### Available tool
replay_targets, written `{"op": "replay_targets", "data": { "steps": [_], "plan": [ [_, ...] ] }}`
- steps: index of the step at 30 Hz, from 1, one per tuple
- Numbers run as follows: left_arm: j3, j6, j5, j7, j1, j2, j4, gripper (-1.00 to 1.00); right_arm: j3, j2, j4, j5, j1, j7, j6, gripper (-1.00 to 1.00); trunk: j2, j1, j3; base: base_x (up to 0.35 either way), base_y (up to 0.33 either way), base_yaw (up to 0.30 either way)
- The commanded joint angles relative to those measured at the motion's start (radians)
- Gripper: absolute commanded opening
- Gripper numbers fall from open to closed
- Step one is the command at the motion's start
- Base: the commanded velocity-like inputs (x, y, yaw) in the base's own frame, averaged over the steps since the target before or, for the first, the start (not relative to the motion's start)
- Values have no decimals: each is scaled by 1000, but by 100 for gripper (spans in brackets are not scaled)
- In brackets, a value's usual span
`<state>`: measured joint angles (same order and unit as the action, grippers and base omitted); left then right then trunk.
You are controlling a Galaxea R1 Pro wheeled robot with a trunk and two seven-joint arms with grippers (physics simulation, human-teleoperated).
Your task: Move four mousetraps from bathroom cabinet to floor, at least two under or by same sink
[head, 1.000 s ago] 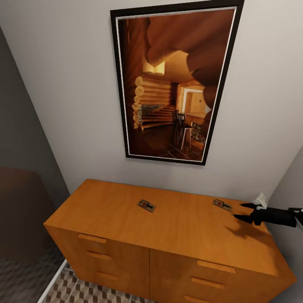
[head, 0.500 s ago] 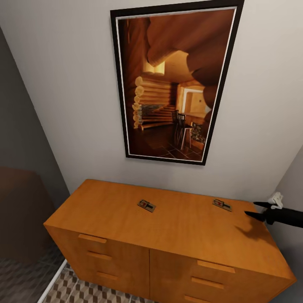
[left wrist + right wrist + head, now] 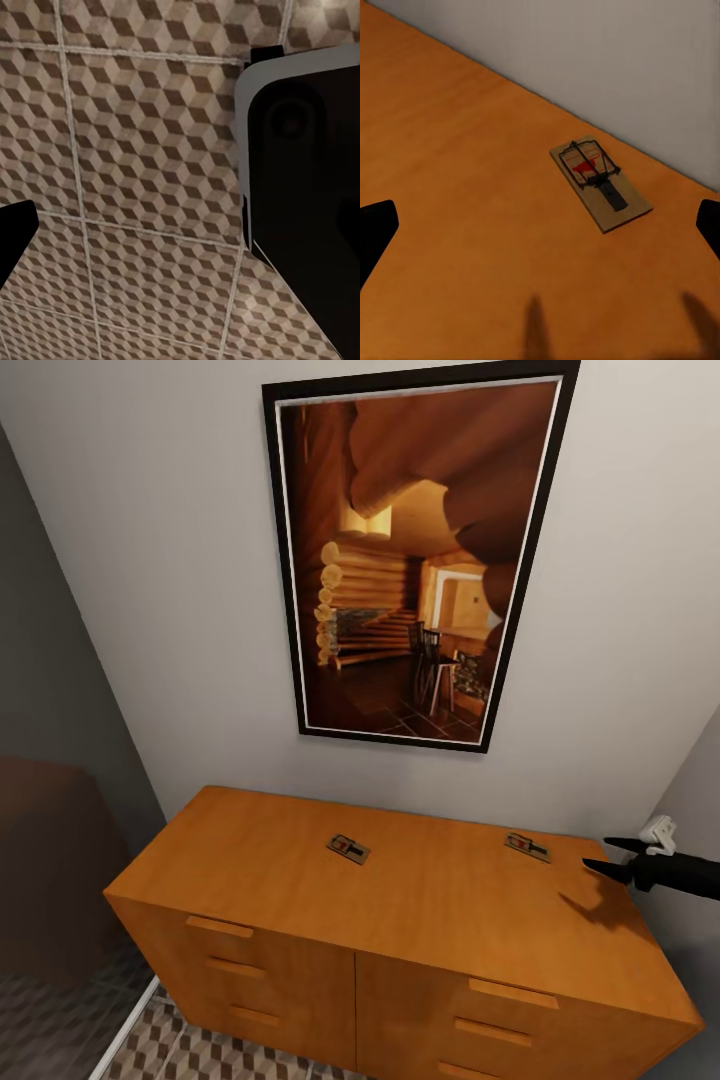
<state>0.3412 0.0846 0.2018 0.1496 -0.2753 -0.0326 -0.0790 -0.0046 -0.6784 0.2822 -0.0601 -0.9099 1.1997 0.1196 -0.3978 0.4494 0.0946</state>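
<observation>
From the head camera, two flat tan mousetraps, one mid-top and one toward the right, lie on the smooth orange-brown wooden cabinet under a black-framed log-cabin picture, and the right gripper, fingers spread and empty, has drawn back rightward from the nearer trap since a second ago. The left wrist camera looks onto the cube-patterned bathroom floor; whether the left gripper's jaws are apart cannot be told. The right wrist camera shows the right-hand mousetrap, a wooden board with dark wire and a red spot, lying flat near the grey wall.

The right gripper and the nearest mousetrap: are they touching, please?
Apart. In the right wrist view, the mousetrap lies on bare cabinet top, with the open right gripper short of it.
</observation>
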Motion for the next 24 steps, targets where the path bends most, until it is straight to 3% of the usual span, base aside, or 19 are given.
{"op": "replay_targets", "data": {
  "steps": [1, 14, 24],
  "plan": [
    [9, 2, 9, 1, -1, 0, -1, 100, 0, 0, -1, -1, -1, 3, 6, 100, -2, 1, 2, 0, 0, 0],
    [9, 2, 9, 1, -1, 0, -1, 100, 0, 0, -1, -1, -1, 2, 8, 100, -2, 1, 2, 4, 0, 0],
    [9, 1, 9, 1, -2, 0, -1, 100, 2, 2, -1, -1, -1, -1, 8, 100, -2, 1, 2, 107, 0, 0]
  ]
}}
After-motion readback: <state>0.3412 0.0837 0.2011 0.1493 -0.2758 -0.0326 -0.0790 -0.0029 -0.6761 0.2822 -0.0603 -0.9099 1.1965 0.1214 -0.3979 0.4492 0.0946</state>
